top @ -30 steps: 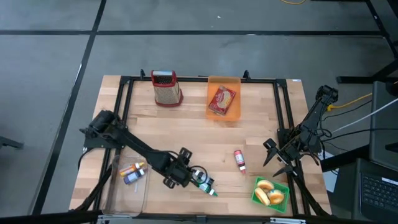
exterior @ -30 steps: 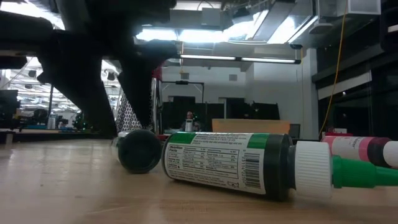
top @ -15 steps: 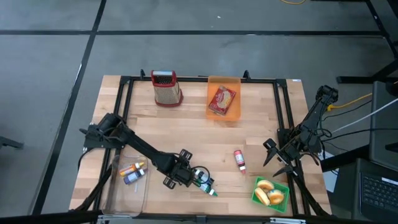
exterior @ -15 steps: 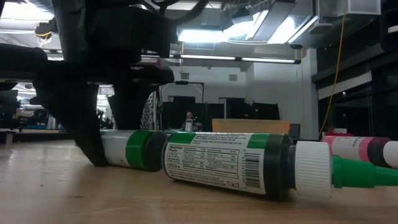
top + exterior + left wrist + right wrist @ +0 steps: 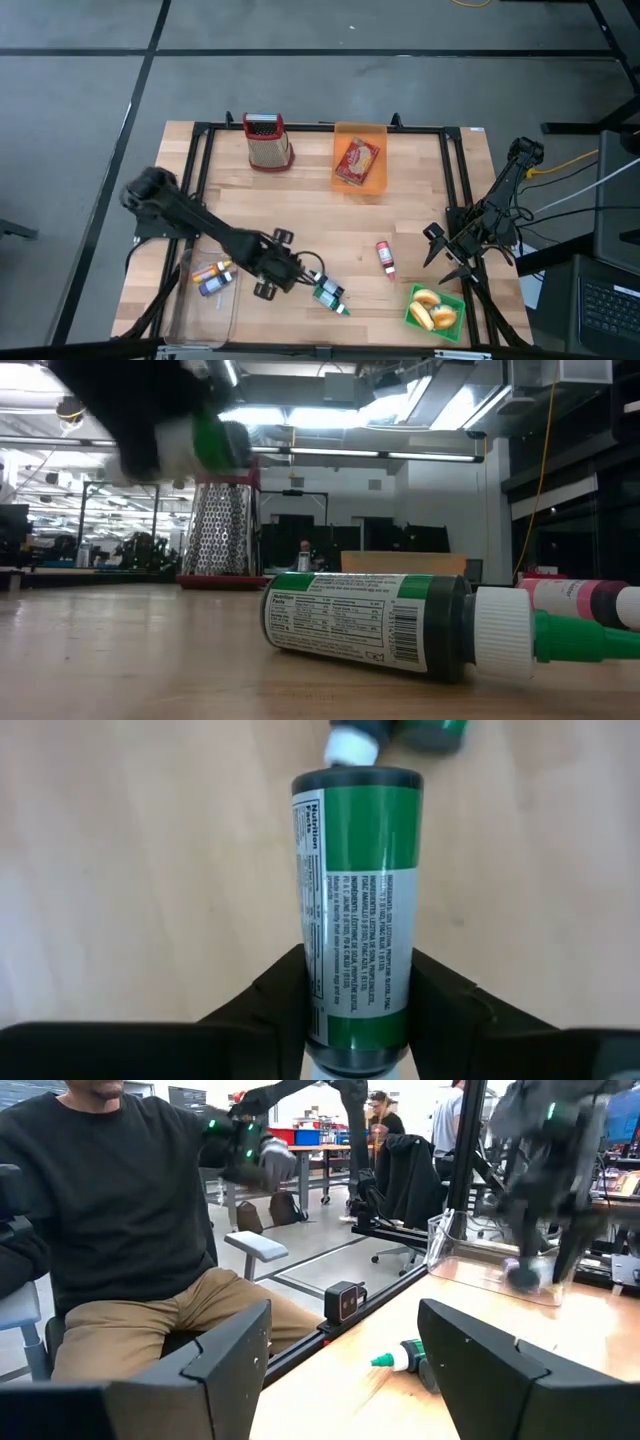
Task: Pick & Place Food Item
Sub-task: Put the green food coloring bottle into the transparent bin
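Note:
Two green bottles with nutrition labels are in play. One [image 5: 355,890] is up in the air, with my left gripper [image 5: 292,270] shut on it; the low view shows it blurred near the top left [image 5: 190,445]. The other green bottle [image 5: 370,625] lies on its side on the wooden table [image 5: 300,210], near the front edge [image 5: 328,295]. My right gripper [image 5: 436,256] waits open at the table's right side, holding nothing. My left gripper pinches the bottle's round body near one end [image 5: 355,1020] between its two fingers [image 5: 270,1010], one on each side. The fingers slant steeply down from above and lie across the bottle. The bottle is lifted clear of the table and lies roughly level.
A red bottle [image 5: 385,258] lies right of centre. A green tray of bread [image 5: 435,310] sits front right, an orange bin with a red packet [image 5: 358,160] and a grater [image 5: 267,142] at the back. A clear bin with small items [image 5: 210,280] stands front left. A person [image 5: 120,1230] sits beyond the table.
My left gripper has taken hold of the farther green bottle, which first turned about on the table behind the near one. It has then risen with it and drawn a little toward the table's left. That bottle is now lifted clear; the near bottle has stayed put.

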Robot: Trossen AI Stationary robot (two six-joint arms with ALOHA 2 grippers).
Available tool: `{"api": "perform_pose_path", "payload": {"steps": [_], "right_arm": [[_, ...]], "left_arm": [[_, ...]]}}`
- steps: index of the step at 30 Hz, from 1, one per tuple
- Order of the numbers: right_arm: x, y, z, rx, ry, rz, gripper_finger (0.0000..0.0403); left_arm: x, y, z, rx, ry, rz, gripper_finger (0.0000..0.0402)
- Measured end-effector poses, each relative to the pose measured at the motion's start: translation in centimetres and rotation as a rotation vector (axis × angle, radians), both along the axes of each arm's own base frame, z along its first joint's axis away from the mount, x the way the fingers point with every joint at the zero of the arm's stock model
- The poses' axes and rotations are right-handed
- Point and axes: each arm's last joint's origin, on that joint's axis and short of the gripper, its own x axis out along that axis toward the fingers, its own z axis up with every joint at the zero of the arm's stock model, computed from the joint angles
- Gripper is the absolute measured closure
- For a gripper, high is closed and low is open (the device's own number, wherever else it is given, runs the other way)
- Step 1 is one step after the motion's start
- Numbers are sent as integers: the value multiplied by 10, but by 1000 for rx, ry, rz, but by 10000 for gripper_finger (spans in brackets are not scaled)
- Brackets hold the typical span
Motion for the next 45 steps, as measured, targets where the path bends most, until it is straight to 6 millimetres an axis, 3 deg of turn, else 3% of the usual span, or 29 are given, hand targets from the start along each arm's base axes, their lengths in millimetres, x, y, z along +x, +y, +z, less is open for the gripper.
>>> {"api": "perform_pose_path", "payload": {"steps": [7, 14, 18, 26, 34, 40, 45], "right_arm": [[0, 0, 0, 6, 5, 2, 147], [0, 0, 0, 7, 7, 2, 147], [0, 0, 0, 1, 2, 2, 147], [0, 0, 0, -15, -13, 0, 147], [0, 0, 0, -21, -17, -2, 147], [0, 0, 0, -5, -3, -2, 147], [0, 0, 0, 0, 1, -1, 147]], "left_arm": [[-64, -4, 57, -137, -14, 216, 276], [-121, -30, 71, -239, 42, 448, 275], [-145, -48, 57, -262, 90, 561, 275], [-181, -64, 2, -216, 116, 732, 275], [-181, -72, -42, -432, 135, 737, 275], [-180, -69, -54, -460, 136, 764, 267], [-182, -65, -58, -438, 141, 802, 222]]}}
